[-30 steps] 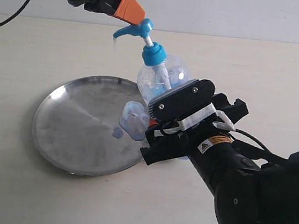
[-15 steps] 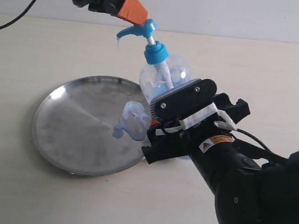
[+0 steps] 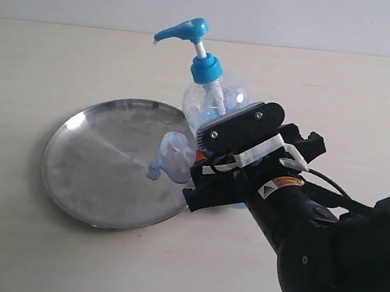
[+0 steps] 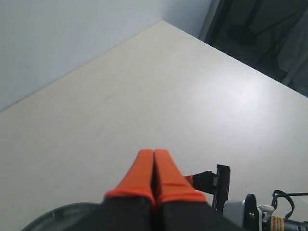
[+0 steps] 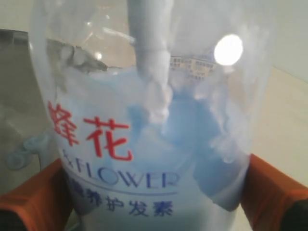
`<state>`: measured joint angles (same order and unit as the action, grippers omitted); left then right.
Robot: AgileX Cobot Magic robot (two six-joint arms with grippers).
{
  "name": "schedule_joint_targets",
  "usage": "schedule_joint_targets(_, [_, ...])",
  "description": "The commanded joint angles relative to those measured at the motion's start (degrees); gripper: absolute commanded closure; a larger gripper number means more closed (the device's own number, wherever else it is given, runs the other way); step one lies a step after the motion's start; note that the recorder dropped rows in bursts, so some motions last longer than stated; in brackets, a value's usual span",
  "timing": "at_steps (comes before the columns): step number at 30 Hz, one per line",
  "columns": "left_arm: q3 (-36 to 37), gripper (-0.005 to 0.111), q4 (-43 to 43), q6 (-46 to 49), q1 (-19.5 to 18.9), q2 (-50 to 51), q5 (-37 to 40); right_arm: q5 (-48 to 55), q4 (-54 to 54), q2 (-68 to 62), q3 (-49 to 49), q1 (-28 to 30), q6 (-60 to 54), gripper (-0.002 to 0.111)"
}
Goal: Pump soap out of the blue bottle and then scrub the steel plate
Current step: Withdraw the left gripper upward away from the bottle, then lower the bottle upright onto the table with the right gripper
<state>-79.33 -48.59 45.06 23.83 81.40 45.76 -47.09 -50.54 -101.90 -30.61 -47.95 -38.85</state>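
Note:
The blue bottle (image 3: 212,101) leans slightly, its bright blue pump head (image 3: 188,29) raised with the spout pointing left. My right gripper (image 5: 151,202) is shut on the bottle's body (image 5: 144,120), an orange finger on each side (image 5: 272,187). The steel plate (image 3: 90,168) lies to the bottle's left. A pale blue soap blob (image 3: 170,156) sits on the plate's right part, beside the bottle. My left gripper (image 4: 154,153) is shut on nothing, its orange fingertips pressed together in the air; it is outside the exterior view. A dark sliver of the plate's rim (image 4: 57,217) shows below it.
The pale tabletop (image 3: 347,95) stretches on all sides, with a light wall behind. My right arm's black body (image 3: 326,244) fills the lower right. Part of that arm's hardware (image 4: 224,185) shows in the left wrist view.
My left gripper has lifted off the pump head and gone up and left, out of the exterior view. The pump head has risen. The bottle and right gripper barely moved.

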Motion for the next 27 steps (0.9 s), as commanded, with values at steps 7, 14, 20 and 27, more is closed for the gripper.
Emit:
schedule_joint_targets(7, [3.8,0.107,5.5,-5.2,0.1,-6.9,-1.7,-9.3,3.4,2.2,4.5,0.0,13.8,0.108])
schedule_joint_targets(14, [6.8,0.107,6.5,-6.3,0.1,-10.6,-2.9,-11.7,7.1,3.4,7.3,0.0,18.5,0.108])
schedule_joint_targets(20, [9.0,0.107,6.7,-6.4,0.1,-13.2,-4.3,-15.9,13.1,3.4,9.7,0.0,23.9,0.108])
schedule_joint_targets(27, [12.5,0.107,7.7,-6.5,0.1,-15.9,-7.7,-16.7,20.4,3.2,11.5,4.9,31.8,0.108])
